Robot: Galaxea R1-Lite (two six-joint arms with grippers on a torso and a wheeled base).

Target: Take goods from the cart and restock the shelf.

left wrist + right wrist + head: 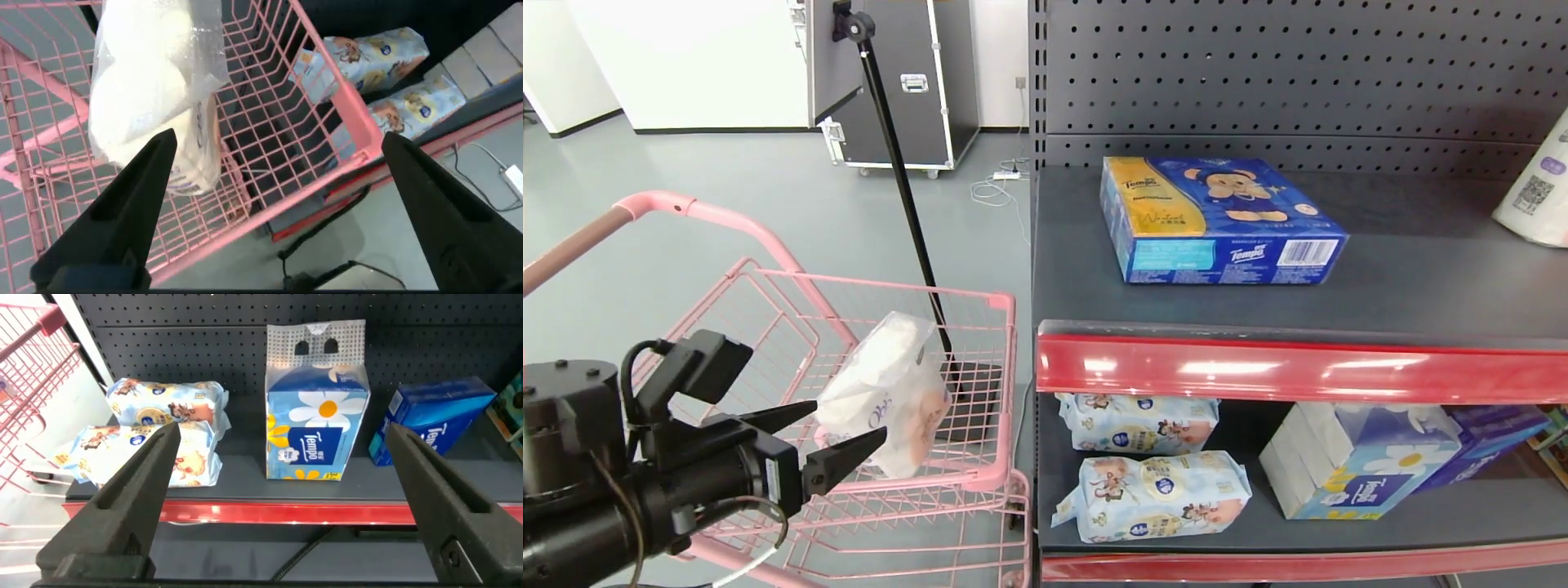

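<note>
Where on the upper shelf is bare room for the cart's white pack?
Widest bare patch: between the blue box and the white roll at the upper shelf's right edge. A narrower strip lies left of the box. The lower shelf is crowded.

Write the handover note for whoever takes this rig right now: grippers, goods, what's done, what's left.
Left gripper: open, at the pink cart, close to the white plastic-wrapped pack but not gripping it.
Right gripper: open and empty, facing the lower shelf with its wipe packs and flower-print tissue pack.
Upper shelf: a blue box lies flat, with a white roll at the right edge.
Done: nothing from the cart is in hand yet.
Left: grip the pack, lift it out and set it on the shelf. The upper shelf looks to have bare room.
</note>
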